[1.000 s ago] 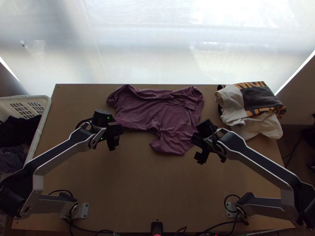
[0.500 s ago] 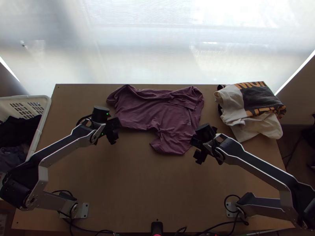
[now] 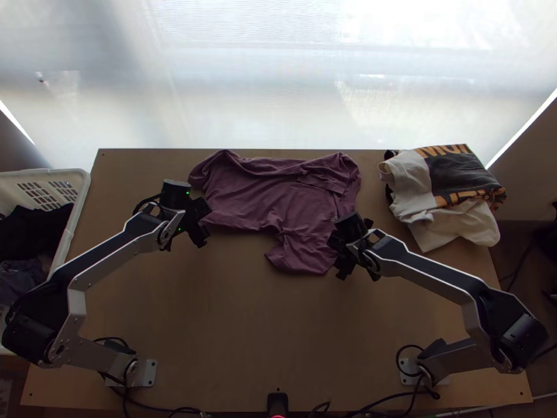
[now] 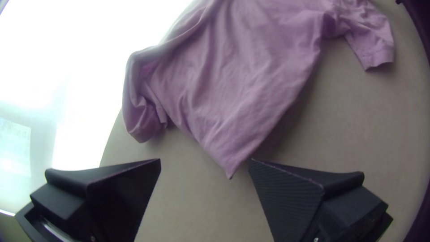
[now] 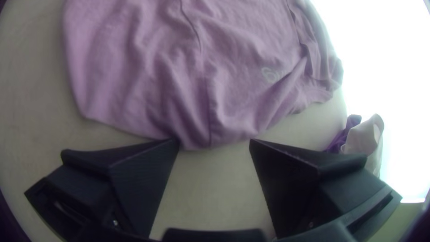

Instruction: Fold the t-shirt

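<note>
While the left frame edge crops the basket (image 3: 78,209), the right gripper (image 3: 339,255) has shifted up-left, hiding some t-shirt (image 3: 257,191) edge. Its jaws stand apart, as do the left gripper's (image 3: 200,224).

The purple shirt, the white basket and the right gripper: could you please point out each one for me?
Purple shirt (image 3: 271,195): top view, on the middle of its body.
White basket (image 3: 79,200): top view, on its rim.
Right gripper (image 5: 214,142): right wrist view, midway between its fingertips.
</note>
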